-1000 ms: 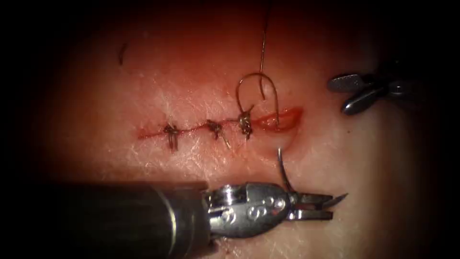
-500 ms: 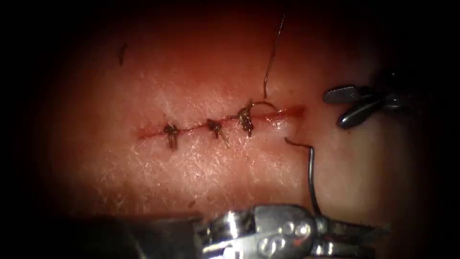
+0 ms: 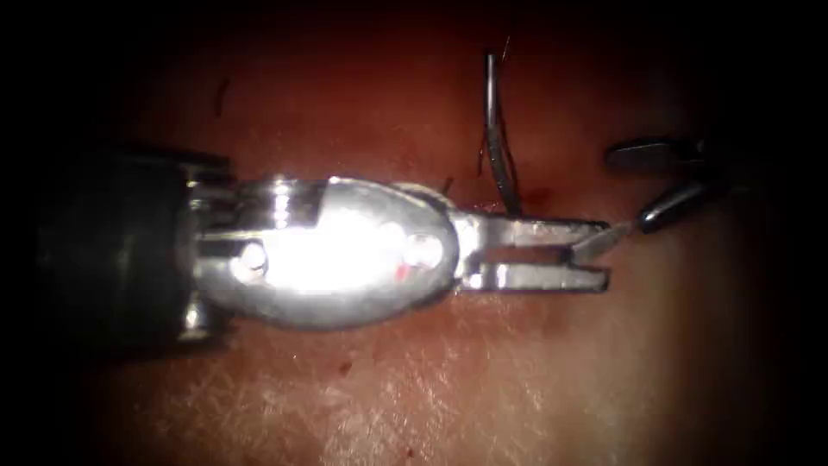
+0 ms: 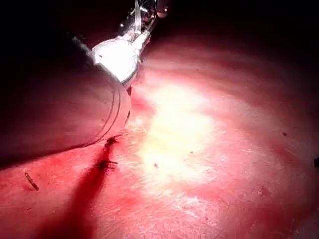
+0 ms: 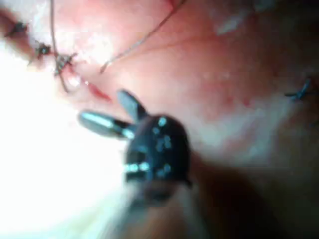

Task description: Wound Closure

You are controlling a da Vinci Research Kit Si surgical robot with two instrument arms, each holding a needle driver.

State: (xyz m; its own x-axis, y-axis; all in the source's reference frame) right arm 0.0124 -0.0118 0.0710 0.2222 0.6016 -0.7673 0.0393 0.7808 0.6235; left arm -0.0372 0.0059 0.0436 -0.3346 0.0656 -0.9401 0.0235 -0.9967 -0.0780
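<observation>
My left tool (image 3: 595, 255) lies across the cut, hiding the stitches, with its jaws shut on the curved needle (image 3: 493, 129) near its point. The point sticks out past the jaws on the right, and the needle's body arches up over the tissue (image 3: 431, 388), free of it. Thread (image 3: 509, 164) trails beside the needle. My right tool (image 3: 630, 190) hangs to the right of the cut, open and holding nothing. The right wrist view shows the right tool (image 5: 102, 106) with spread jaws, the knots (image 5: 62, 62), the cut's red open end (image 5: 97, 91) and loose thread (image 5: 144, 37).
The left tool's shaft (image 4: 75, 109) and bright wrist (image 4: 117, 57) sit low over the tissue (image 4: 199, 149) in the left wrist view. Two dark knots (image 4: 107, 142) lie beside the shaft. A short cut thread end (image 3: 221, 91) rests far left, above the cut.
The thread loop at the cut's right end was drawn flat. The left tool then rose with the needle from below the cut to lie over it. The right tool barely moved.
</observation>
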